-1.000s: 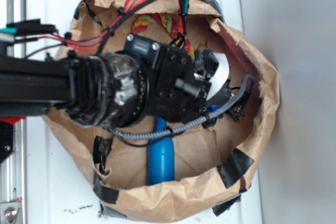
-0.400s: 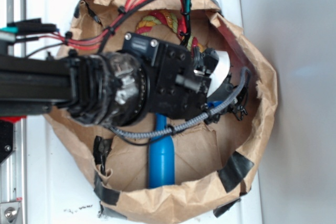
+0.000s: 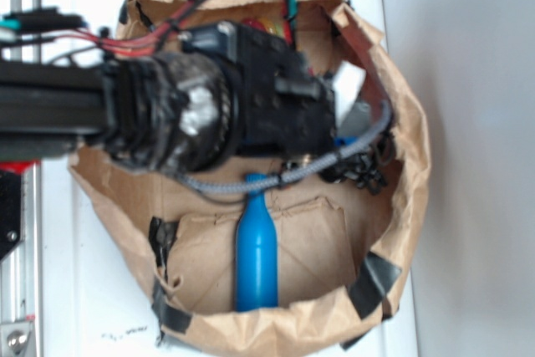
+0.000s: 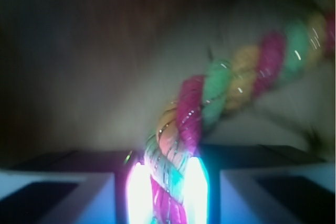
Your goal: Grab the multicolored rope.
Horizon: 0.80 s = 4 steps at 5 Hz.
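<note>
Red, green and yellow strands of the multicolored rope [image 4: 210, 108] run up and to the right in the wrist view, and its lower stretch sits squeezed between the two glowing pads [image 4: 137, 192] of the gripper [image 4: 167, 192], which is closed onto it. To do this step well, the grip probably needs to stay firm and centred on the thick twist, since a bendable rope could slide out sideways if lifted fast. From the exterior view, the brown paper bag [image 3: 418, 156], rolled down and patched with black tape, holds the rope at its far side, where only a sliver of colour [image 3: 261, 26] shows past the arm. A blue plastic bottle [image 3: 256, 248] lies nearer the bag's front, apart from the rope.
</note>
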Available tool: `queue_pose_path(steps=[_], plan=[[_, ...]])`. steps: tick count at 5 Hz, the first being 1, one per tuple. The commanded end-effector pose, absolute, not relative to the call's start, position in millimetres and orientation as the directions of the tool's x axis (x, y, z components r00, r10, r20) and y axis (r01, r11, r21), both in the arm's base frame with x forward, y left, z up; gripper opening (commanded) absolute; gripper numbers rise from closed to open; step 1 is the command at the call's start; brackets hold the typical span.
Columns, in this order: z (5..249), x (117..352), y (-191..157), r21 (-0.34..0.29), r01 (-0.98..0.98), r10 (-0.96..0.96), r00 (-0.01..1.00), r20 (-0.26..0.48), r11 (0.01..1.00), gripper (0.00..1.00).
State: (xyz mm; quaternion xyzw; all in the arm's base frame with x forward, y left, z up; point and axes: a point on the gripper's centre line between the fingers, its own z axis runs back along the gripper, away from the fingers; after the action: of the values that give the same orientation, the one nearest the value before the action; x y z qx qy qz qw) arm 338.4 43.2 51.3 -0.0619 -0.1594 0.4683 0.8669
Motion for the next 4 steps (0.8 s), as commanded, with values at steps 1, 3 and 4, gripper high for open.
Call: queue_pose_path(steps=[1, 3, 4], plan=[[187.3, 303.7, 47.5, -0.375, -0.654, 0.724, 0.686, 0.072, 0.657, 0.00], [254.9, 267.4, 42.0, -0.416, -0.570, 0.642, 0.765, 0.046, 0.709, 0.00], [257.8, 262.5, 40.1, -0.384, -0.563, 0.643, 0.756, 0.118, 0.732, 0.00]])
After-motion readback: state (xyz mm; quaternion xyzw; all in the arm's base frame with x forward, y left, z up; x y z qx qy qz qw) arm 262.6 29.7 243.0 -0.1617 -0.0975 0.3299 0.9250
